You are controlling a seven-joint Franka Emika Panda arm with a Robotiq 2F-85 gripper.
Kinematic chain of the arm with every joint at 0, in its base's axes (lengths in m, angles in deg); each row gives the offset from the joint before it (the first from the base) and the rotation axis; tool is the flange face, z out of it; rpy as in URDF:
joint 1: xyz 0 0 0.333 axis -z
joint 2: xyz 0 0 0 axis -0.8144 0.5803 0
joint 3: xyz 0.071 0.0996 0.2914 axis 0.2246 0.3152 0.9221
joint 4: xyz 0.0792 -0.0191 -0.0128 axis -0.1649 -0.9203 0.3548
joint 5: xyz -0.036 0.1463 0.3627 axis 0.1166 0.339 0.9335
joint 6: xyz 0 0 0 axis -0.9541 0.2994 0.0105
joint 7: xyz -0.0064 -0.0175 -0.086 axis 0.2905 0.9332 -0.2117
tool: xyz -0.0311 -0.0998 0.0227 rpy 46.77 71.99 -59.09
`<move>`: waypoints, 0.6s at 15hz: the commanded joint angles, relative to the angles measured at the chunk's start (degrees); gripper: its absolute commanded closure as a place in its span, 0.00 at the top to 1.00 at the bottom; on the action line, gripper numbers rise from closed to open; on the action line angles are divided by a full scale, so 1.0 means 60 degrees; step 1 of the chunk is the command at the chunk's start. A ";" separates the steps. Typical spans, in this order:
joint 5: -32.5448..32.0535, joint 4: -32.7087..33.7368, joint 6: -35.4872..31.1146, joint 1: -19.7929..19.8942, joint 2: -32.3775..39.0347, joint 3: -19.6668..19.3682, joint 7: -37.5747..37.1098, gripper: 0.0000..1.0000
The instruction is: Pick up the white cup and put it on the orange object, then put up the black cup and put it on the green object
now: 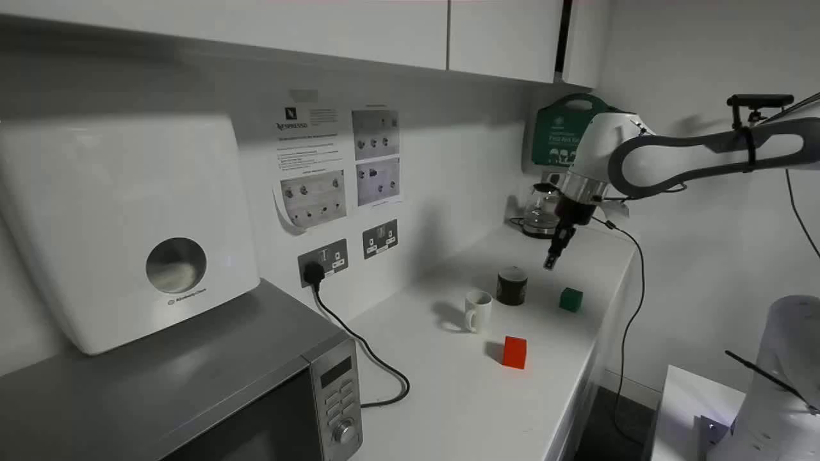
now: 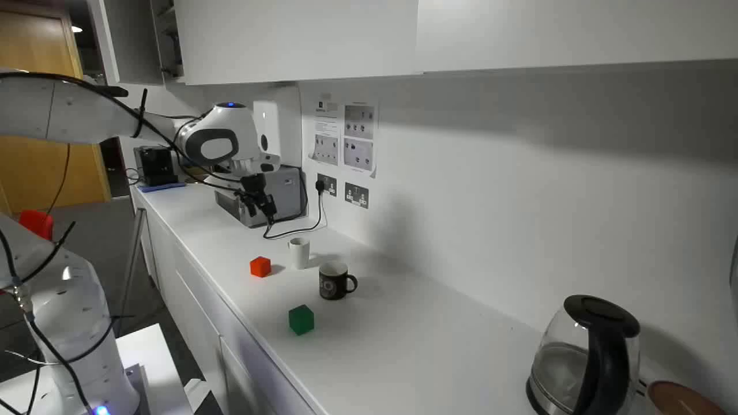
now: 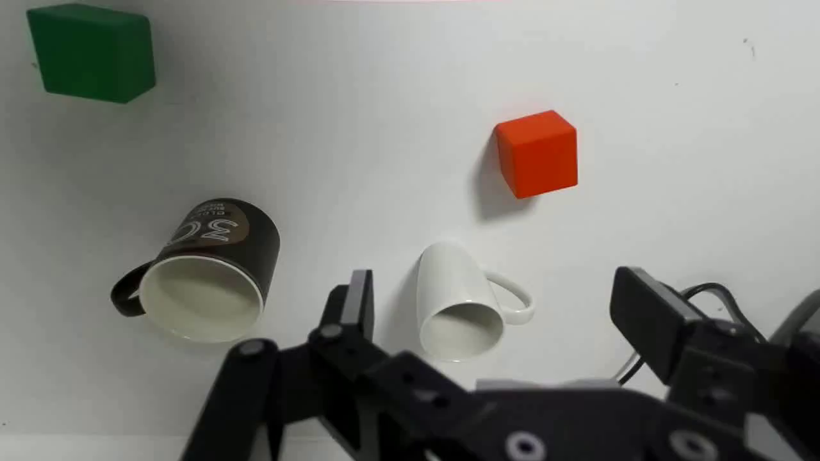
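We've got end effector (image 3: 493,288) spread wide above the surface (image 3: 346,141); white mug (image 3: 450,278), black mug (image 3: 257,240), orange block (image 3: 544,160), green block (image 3: 90,57) all apart.

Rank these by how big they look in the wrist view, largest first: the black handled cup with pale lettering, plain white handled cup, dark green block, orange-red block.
1. Black cup
2. White cup and green block: too alike to rank, with nearness possibly flattering the cup.
3. Orange-red block
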 commanded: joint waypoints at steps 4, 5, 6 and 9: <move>0.0586 0.0148 -0.0457 -0.0052 0.0483 0.0132 -0.0450 1.00; 0.0824 0.0142 -0.0757 -0.0060 0.0613 0.0199 -0.0699 1.00; 0.1045 0.0163 -0.1039 -0.0067 0.0751 0.0265 -0.0902 1.00; 0.1613 0.0253 -0.2134 -0.0112 0.1245 0.0489 -0.1463 1.00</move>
